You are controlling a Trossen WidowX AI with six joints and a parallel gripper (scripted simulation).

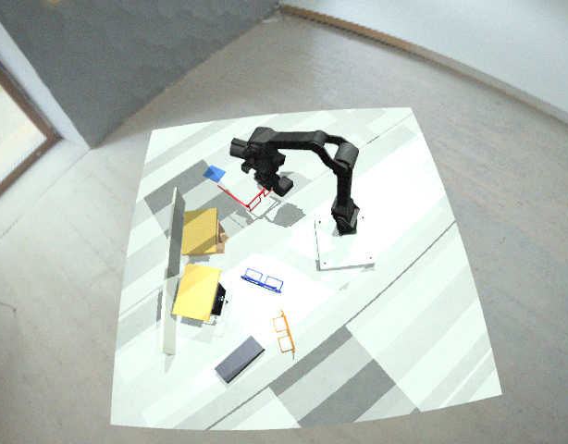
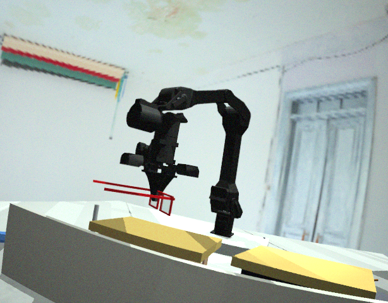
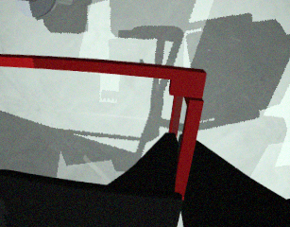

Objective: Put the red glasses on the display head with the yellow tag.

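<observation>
Red and thin-rimmed, the glasses (image 1: 234, 195) (image 2: 166, 196) (image 3: 188, 84) hang above the counter (image 1: 394, 305) (image 2: 60, 210) (image 3: 130, 101), gripped in my tool (image 1: 266, 189) (image 2: 153, 198) (image 3: 175, 143) by the front frame; I judge them light, stiff and easily twisted, so holding near the bridge, clear of both temples, seems wisest.

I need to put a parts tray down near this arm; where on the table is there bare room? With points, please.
Bare: right of the orange glasses (image 1: 288, 330), below the white base plate (image 1: 346, 265). Crowded: between the grey upright panel (image 1: 167, 305) and the blue glasses (image 1: 261, 281), where two yellow-topped heads (image 1: 200, 231) (image 1: 196, 291) stand.

Blue spectacles (image 1: 262, 280); probably orange ones (image 1: 287, 331).
</observation>
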